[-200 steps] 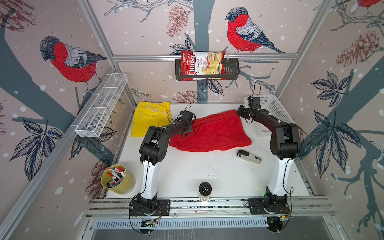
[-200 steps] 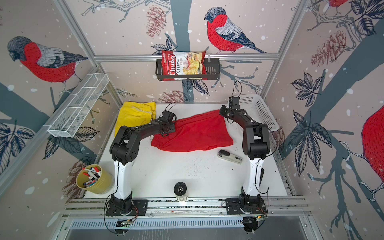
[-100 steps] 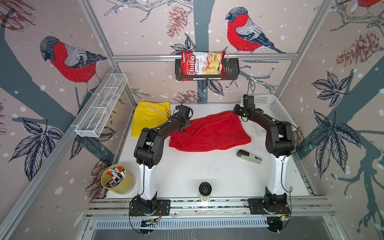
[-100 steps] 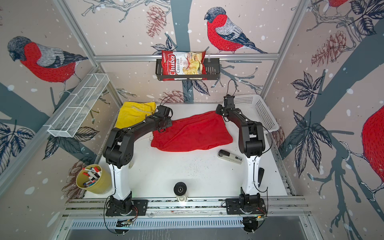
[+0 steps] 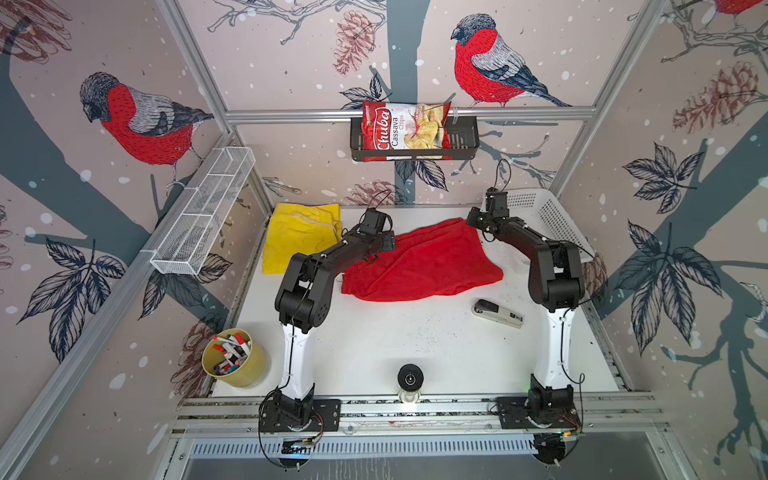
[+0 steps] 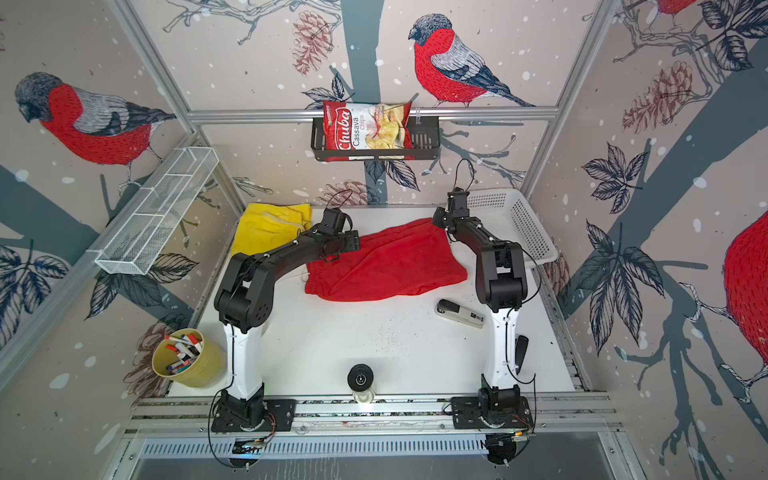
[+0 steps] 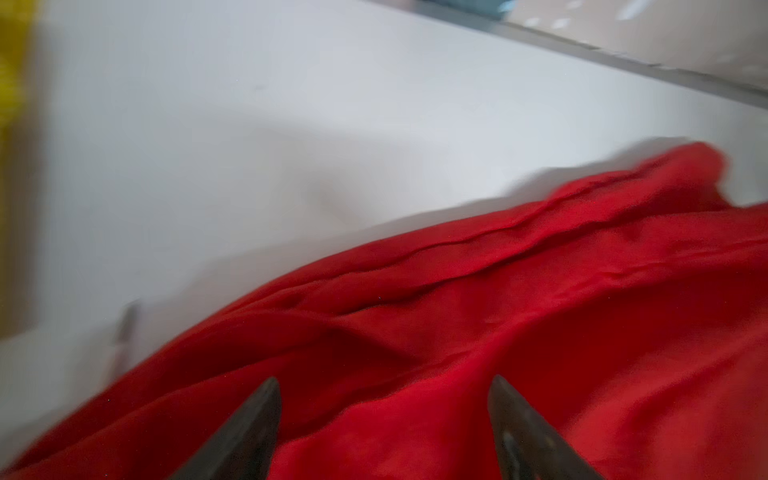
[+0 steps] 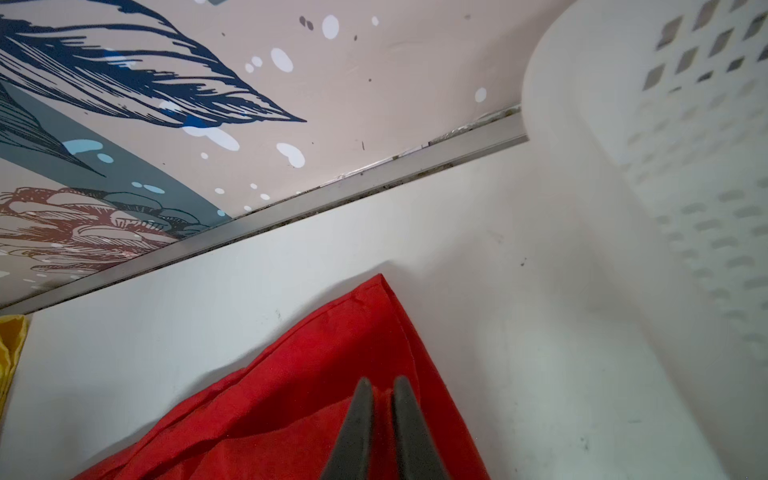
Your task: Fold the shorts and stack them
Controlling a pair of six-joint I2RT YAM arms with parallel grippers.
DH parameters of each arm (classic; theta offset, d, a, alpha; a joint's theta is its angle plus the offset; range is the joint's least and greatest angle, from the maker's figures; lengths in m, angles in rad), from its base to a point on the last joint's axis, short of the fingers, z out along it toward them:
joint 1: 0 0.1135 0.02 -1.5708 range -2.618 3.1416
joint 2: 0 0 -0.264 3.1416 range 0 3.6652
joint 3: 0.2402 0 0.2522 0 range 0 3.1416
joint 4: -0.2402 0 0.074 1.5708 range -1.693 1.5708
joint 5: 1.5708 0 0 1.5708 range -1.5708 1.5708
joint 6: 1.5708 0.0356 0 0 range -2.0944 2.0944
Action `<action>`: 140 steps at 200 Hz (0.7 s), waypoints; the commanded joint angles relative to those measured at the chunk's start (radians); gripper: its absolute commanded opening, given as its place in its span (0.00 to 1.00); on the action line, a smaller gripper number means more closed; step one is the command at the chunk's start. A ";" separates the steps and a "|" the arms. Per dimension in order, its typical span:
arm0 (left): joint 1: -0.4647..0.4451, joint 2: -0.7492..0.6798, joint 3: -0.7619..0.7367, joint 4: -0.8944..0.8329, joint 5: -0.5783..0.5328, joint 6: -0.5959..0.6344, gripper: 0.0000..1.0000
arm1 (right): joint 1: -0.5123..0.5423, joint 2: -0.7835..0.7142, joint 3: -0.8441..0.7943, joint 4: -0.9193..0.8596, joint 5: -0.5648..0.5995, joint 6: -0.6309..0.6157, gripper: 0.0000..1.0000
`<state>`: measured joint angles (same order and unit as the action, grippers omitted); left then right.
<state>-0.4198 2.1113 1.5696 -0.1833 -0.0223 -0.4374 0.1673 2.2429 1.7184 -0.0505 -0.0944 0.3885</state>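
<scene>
Red shorts (image 5: 419, 262) lie spread flat with shallow creases at mid table (image 5: 395, 332), toward the far edge. Yellow shorts (image 5: 299, 237) lie folded in the far left corner, apart from the red pair. Left gripper (image 7: 384, 380): fingers wide apart just over red cloth, holding nothing. Right gripper (image 8: 383, 380): fingers almost together, hovering over the red far right corner. The left arm hides the red pair's left end in both top views. The left wrist view is blurred, and the yellow cloth is cut off at its border.
</scene>
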 commanded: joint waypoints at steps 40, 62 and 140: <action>-0.048 0.175 0.225 -0.070 -0.010 0.150 0.80 | 0.001 0.019 0.014 0.012 -0.018 0.004 0.13; -0.057 0.251 0.322 -0.136 -0.041 0.189 0.79 | -0.001 0.027 0.017 0.011 -0.022 0.005 0.13; -0.058 0.297 0.323 -0.123 0.028 0.236 0.53 | -0.013 0.064 0.052 -0.005 -0.028 0.017 0.13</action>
<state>-0.4770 2.4012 1.8977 -0.3008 -0.0238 -0.2310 0.1551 2.2978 1.7546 -0.0616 -0.1135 0.3943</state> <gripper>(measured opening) 0.613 0.135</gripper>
